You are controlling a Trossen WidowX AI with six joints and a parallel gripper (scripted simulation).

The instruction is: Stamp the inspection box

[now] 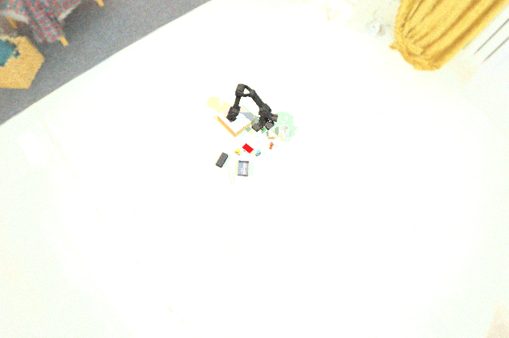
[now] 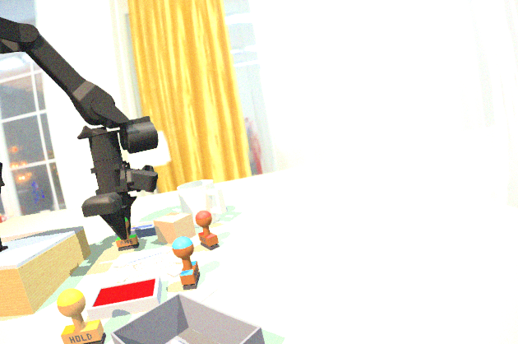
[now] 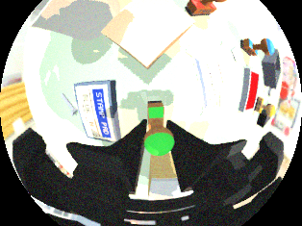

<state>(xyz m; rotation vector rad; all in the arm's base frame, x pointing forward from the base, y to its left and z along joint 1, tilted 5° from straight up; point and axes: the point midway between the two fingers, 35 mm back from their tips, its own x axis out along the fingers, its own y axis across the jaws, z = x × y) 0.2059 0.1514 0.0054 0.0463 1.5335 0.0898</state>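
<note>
Green paint is topping the stamp (image 2: 127,241) (image 3: 159,143), and the gripper (image 1: 262,128) (image 2: 125,235) (image 3: 156,123) is pinching it by the handle. The stamp is standing upright on the bench, right between the two fingers. Its base is lying in line with the gap in the wrist view, sticking out ahead of the knob. From above, the red pad (image 1: 247,148) (image 2: 125,293) (image 3: 252,90) is sitting off past the stamp, on the side away from the arm's foot, so I think the arm will be lifting and then swinging that way, if red is the ink it wants (the blue-labelled box (image 2: 143,230) (image 3: 96,110) says STAMP PAD too, and it is lying near the stamp).

The outside view is showing letters on the stamp's front, but they are too fuzzy for me to be sure they say PASS. The wrist view is hiding that front and showing the round green top instead. From the top, the arm is covering most of the stamp. A loose grip could be letting it tip on the way up.
</note>
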